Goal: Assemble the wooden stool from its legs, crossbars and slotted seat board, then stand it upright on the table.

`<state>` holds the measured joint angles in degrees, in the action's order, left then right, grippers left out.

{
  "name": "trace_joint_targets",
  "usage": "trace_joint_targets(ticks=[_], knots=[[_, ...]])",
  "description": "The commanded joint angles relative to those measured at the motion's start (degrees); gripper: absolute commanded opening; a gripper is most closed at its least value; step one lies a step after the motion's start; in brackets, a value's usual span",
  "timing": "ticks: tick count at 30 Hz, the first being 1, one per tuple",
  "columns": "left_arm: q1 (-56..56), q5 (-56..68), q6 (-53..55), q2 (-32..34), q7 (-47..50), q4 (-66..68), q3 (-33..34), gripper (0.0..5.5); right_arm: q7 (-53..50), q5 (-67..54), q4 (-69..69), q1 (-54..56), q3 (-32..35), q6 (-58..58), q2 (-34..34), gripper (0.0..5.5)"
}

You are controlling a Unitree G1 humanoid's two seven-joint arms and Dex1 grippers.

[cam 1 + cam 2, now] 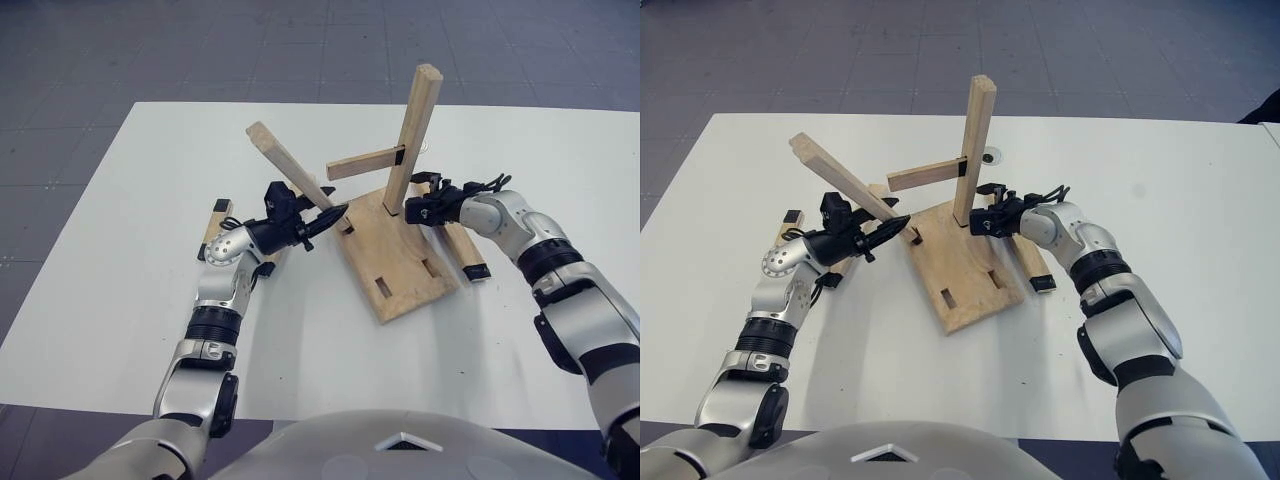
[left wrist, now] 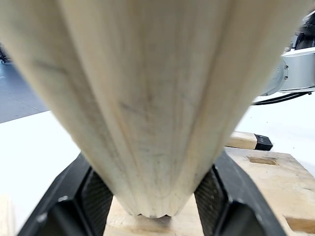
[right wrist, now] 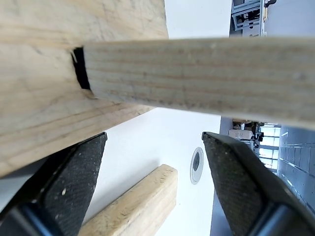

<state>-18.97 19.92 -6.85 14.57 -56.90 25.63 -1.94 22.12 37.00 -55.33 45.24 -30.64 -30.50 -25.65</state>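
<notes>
The slotted seat board (image 1: pixel 400 265) lies flat on the white table (image 1: pixel 120 250). One wooden leg (image 1: pixel 415 135) stands upright in a slot at the board's far end, with a crossbar (image 1: pixel 365 163) sticking out to its left. My right gripper (image 1: pixel 412 211) is open at this leg's base, and its fingers (image 3: pixel 74 187) are beside the leg (image 3: pixel 39 98) below the crossbar (image 3: pixel 197 73). A second leg (image 1: pixel 290 165) leans up and away to the left, its lower end at the board's left corner. My left gripper (image 1: pixel 325 218) is shut on that leg (image 2: pixel 147 98) near its foot.
A loose wooden piece with a black end (image 1: pixel 465 250) lies right of the board, under my right wrist. Another loose piece (image 1: pixel 215 222) lies by my left forearm. A small round hole (image 1: pixel 987 157) sits in the table behind the upright leg. The near table is open.
</notes>
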Motion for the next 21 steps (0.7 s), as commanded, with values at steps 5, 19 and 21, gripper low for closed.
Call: trace_joint_targets(ticks=[5, 19, 21], knots=[[-1.2, -2.0, 1.4, 2.4, -1.4, 5.2, -0.2, 2.05, 1.4, -0.3, 3.2, -2.1, -0.9, -1.7, 0.9, 3.59], [-5.0, 1.9, 4.4, 1.6, -5.2, 5.4, 3.1, 2.05, 2.0, 0.1, 2.9, -2.5, -1.1, -1.8, 0.7, 3.59], [-4.3, 0.0, 2.0, 2.5, -7.1, 6.1, 1.9, 2.05, 2.1, 0.0, 3.1, -2.7, -1.1, -1.8, 0.7, 3.59]])
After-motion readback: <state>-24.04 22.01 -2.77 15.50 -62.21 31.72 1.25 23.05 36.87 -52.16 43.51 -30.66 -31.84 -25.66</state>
